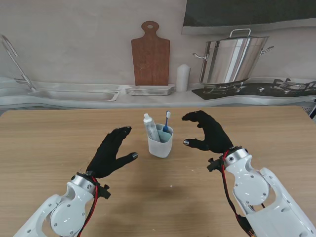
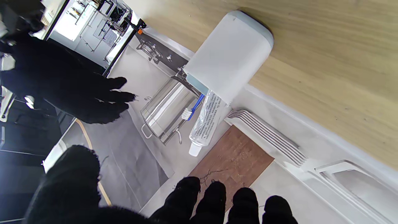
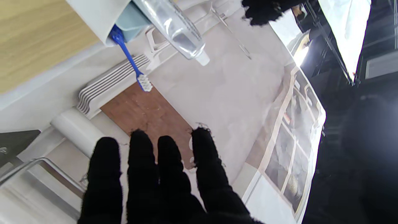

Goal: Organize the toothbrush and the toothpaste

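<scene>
A pale cup (image 1: 160, 145) stands on the wooden table (image 1: 59, 143) in the middle. Inside it lean a clear toothpaste tube (image 1: 150, 127) with a white cap and a blue toothbrush (image 1: 166, 122), bristles up. My left hand (image 1: 111, 152), in a black glove, hovers open to the cup's left, apart from it. On the cup's right my right hand (image 1: 207, 132) is open too, fingers curled, holding nothing. The left wrist view shows the cup (image 2: 228, 56), tube (image 2: 206, 119) and brush (image 2: 193, 109). In the right wrist view the tube (image 3: 174, 26) and brush (image 3: 132, 63) stick out of the cup (image 3: 96, 15).
Beyond the table runs a counter with a sink (image 1: 74, 93), a wooden cutting board (image 1: 150, 55), stacked plates (image 1: 149, 90), a white cylinder (image 1: 183, 77) and a large steel pot (image 1: 232, 59) on a stove.
</scene>
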### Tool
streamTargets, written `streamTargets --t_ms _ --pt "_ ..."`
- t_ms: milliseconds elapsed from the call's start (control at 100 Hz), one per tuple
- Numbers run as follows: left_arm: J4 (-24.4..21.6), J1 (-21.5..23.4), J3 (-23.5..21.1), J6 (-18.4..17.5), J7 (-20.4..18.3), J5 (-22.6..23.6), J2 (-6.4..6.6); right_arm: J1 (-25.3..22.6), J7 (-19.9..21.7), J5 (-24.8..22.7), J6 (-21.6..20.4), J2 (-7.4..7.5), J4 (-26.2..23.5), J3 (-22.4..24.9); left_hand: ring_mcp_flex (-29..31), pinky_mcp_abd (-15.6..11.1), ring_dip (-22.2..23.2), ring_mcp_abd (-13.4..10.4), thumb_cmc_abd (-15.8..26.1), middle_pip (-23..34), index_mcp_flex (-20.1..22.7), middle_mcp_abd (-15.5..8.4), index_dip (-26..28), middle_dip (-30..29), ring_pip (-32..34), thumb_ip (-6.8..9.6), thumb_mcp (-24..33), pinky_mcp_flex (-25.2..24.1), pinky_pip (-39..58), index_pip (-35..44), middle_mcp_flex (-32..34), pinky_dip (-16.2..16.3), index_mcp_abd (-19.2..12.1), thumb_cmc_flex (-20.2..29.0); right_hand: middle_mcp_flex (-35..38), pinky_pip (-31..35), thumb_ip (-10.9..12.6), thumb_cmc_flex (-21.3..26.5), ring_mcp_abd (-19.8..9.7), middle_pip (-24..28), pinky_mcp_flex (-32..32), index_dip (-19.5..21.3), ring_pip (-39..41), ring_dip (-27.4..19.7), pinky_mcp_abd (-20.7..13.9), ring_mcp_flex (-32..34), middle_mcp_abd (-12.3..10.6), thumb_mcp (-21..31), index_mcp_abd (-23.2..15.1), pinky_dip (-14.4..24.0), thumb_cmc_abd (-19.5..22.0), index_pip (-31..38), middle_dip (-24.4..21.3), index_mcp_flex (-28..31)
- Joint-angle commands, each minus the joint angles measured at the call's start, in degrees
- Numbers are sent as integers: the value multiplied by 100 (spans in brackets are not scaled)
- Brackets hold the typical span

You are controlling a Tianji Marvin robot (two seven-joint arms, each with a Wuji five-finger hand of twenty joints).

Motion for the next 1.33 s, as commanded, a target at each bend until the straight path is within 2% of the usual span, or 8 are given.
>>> streamTargets --t_ms 0,170,200,260,370,820,1060,1320 --pt "-13 -28 44 83 -99 -95 -67 -215 153 260 54 -15 -110 23 55 -13 -113 51 -57 228 210 18 -52 293 230 -62 18 106 36 27 91 67 120 100 182 -6 133 0 0 -175 34 -69 -96 -136 21 116 -84 -70 -57 -40 64 -236 -84 364" --pt "97 -163 183 235 -27 -385 -126 -429 379 254 -83 48 -159 184 117 160 100 191 -210 469 812 88 -58 447 864 -59 58 308 501 36 486 204 109 151 344 -39 194 124 26 -304 126 -139 -154 -166 79 269 -90 -208 -188 -57 180 -447 -105 970" --pt "120 -190 208 249 -11 -419 -135 -461 377 251 -110 49 -160 199 176 184 124 220 -241 454 926 112 -58 449 918 -65 64 159 997 16 593 292 116 171 388 -56 212 156 38 -356 164 -130 -176 -177 98 299 -91 -218 -215 -66 189 -432 -123 1140" --pt "94 -203 195 277 -138 -429 -107 -561 372 295 -124 46 -188 243 259 139 137 226 -255 443 1034 101 -58 452 936 -73 66 -283 2268 -20 700 194 74 195 407 -60 259 245 12 -383 211 -153 -168 -172 89 345 -108 -255 -122 -68 261 -443 -119 1676" --pt "51 -169 160 370 -185 -424 -103 -771 70 402 -42 -33 -253 270 386 176 140 252 -315 446 1151 104 -17 448 948 -69 76 -353 2672 62 872 167 50 248 700 -74 266 328 105 -464 370 -243 -155 -174 209 564 -64 -114 -115 -76 72 -598 -150 2007" --pt "-23 32 154 265 4 -321 -119 -1186 -208 305 -64 -80 -375 382 586 217 139 290 -362 430 1331 101 41 442 939 -56 112 -384 2899 164 1135 81 -27 304 937 -79 259 364 217 -568 522 -236 -153 -185 321 819 12 -89 -299 -82 82 -584 -176 1985" --pt "-84 97 136 358 15 -320 -122 -1269 -214 353 6 -87 -422 414 650 219 138 304 -380 426 1348 115 80 443 930 -57 141 -386 2992 226 1201 73 -26 314 1065 -97 262 386 297 -613 590 -199 -149 -190 413 952 97 -87 -357 -92 106 -540 -187 1817" --pt "-97 114 159 404 6 -318 -120 -1398 -294 334 25 -104 -360 503 713 240 142 331 -389 427 1387 129 93 446 932 -65 179 -399 3115 246 1272 93 -30 302 1822 -56 270 403 642 -368 929 42 355 54 770 1656 309 -80 -623 -90 102 -157 -82 1467"
